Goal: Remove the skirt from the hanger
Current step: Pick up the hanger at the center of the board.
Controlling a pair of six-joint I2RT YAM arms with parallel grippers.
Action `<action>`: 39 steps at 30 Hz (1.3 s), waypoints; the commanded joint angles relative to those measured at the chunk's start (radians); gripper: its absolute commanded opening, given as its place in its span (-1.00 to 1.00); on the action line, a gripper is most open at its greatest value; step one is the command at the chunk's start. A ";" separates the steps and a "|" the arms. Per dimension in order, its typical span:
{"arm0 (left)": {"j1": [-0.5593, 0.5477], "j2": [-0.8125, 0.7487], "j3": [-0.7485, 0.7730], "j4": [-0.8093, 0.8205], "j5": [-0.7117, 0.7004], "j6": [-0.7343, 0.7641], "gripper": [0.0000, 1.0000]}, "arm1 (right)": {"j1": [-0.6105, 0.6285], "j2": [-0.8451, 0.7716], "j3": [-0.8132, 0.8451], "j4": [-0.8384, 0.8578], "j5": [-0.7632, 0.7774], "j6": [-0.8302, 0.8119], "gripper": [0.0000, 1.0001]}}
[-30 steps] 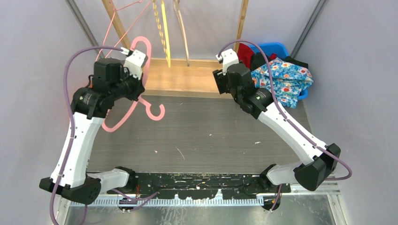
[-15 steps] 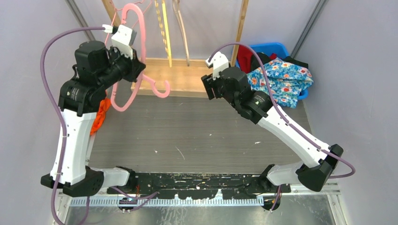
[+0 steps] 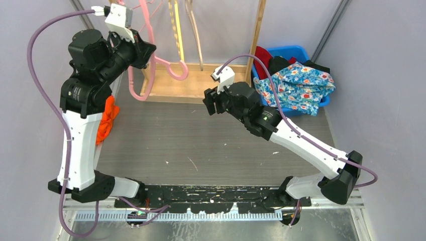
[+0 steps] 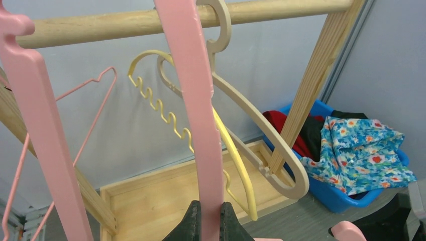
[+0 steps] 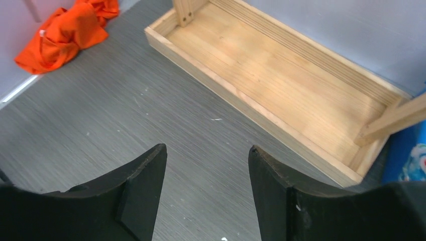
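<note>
In front of the wooden rack (image 3: 201, 85) the grey worktop (image 3: 201, 145) lies open, with wide room to pass. Under the rack's rail (image 4: 115, 22) a yellow hanger (image 4: 240, 173), a beige hanger (image 4: 261, 123) and a thin wire hanger (image 4: 95, 115) crowd the gap, with a thick pink hanger in the left gripper in front. Left of the rack an orange cloth (image 3: 106, 118) lies by the wall. Right of it a blue bin (image 3: 296, 49) heaped with clothes (image 3: 301, 83) fills the corner.

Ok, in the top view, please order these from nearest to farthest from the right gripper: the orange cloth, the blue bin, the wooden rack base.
Measured from the right gripper:
1. Wooden rack base: just beyond the fingertips, at the back of the table.
2. Blue bin: off to the right, in the far right corner.
3. Orange cloth: across the table, by the left wall.
</note>
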 commanded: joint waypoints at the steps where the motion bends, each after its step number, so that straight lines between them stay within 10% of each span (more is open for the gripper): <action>1: -0.003 -0.044 0.009 0.112 -0.018 -0.067 -1.00 | 0.025 -0.003 0.007 0.142 -0.048 -0.002 0.31; 39: -0.003 -0.243 -0.180 0.372 -0.075 -0.507 -1.00 | 0.221 0.271 0.283 0.600 -0.130 -0.158 0.28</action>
